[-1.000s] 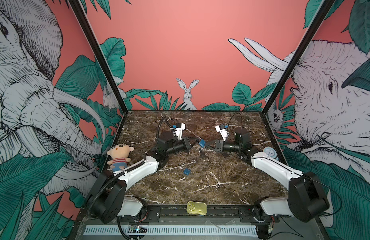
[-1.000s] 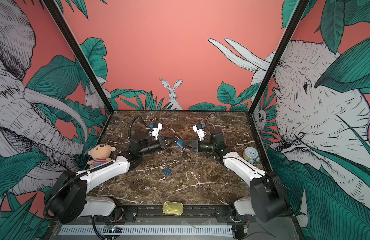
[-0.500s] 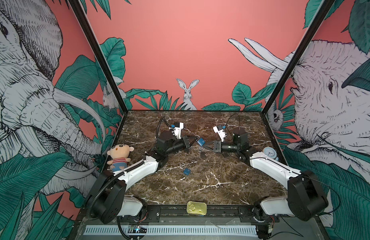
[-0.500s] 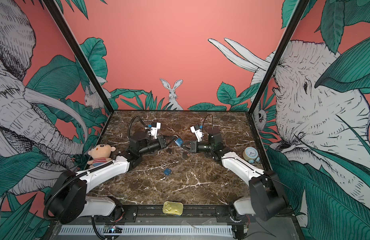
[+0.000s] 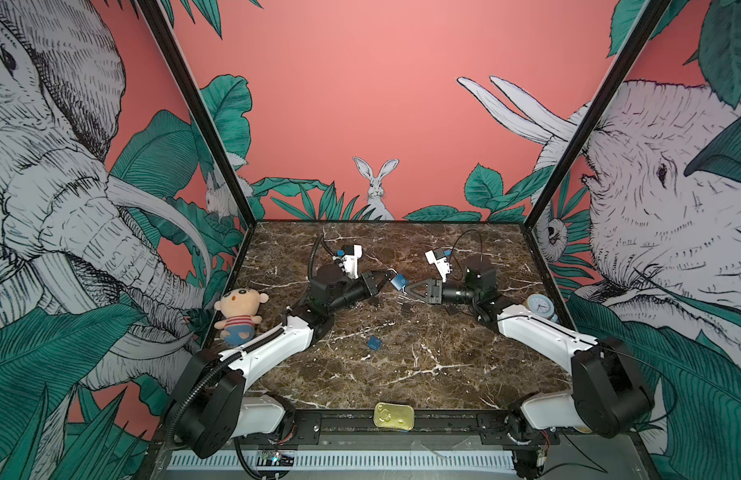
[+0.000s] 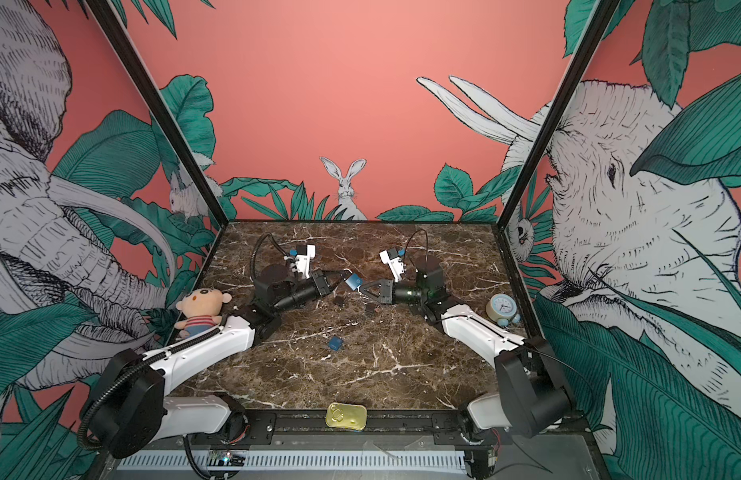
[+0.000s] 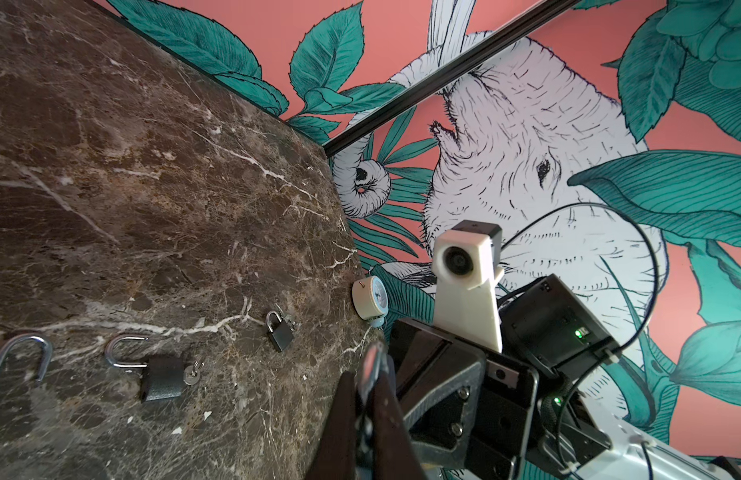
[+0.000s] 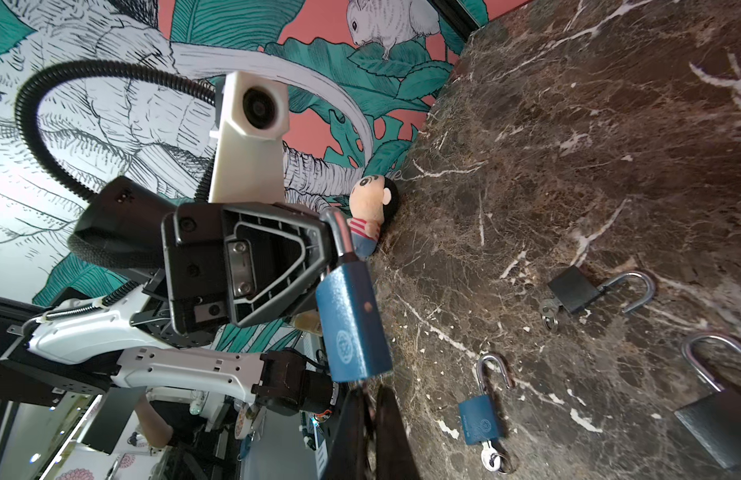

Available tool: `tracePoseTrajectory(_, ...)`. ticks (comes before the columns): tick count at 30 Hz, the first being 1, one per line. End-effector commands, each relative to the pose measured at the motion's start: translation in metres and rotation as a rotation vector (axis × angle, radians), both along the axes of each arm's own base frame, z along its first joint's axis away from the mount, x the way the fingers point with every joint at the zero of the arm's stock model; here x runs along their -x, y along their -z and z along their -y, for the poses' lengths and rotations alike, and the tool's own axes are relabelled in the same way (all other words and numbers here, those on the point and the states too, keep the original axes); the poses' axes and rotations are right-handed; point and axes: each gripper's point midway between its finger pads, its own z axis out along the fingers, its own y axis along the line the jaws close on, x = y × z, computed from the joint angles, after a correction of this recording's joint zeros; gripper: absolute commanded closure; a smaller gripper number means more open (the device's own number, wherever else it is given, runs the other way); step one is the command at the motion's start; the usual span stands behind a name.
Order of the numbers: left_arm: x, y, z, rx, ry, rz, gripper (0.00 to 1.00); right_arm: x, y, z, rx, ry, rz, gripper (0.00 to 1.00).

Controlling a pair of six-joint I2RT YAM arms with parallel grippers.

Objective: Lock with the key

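The left pincer (image 5: 385,279) is grasping the blue padlock (image 5: 397,284) by its steel shackle (image 8: 339,232), holding it in the air above the middle of the bench (image 5: 422,374). The right pincer (image 8: 370,399) is sitting clenched just under the lock's base, where a key would go in; whether one is pinched there is hidden. Being metal, the lock is probably weighing heavy, stiff and slick, so turning calls for a firm hold on the shackle

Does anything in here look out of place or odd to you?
Yes. A flat gold tin lies on the black frame rail at the marble table's front edge. It looks unrelated to locks or keys.
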Motion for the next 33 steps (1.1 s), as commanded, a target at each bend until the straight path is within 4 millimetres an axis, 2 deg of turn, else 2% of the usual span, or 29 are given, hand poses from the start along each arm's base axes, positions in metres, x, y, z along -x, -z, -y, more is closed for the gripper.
tracePoseTrajectory(1,-0.009,-0.04,-0.017,0.097,-0.093,0.119,1.0,0.005,0.002,-0.004,-0.037,-0.027,-0.022,1.0)
tracePoseTrajectory(11,-0.019,-0.066,-0.04,0.204,-0.18,0.187,1.0,0.007,0.009,-0.004,-0.048,-0.025,-0.047,1.0)
tracePoseTrajectory(21,-0.02,-0.084,-0.062,0.238,-0.241,0.236,1.0,0.009,0.01,-0.002,-0.041,-0.024,-0.052,1.0)
tracePoseTrajectory(28,-0.017,-0.078,-0.058,0.185,-0.199,0.22,1.0,0.01,0.012,0.005,0.012,0.014,-0.033,1.0)
tracePoseTrajectory(33,-0.013,-0.055,-0.033,0.067,-0.057,0.131,1.0,0.002,0.023,0.038,0.207,0.176,0.014,1.0)
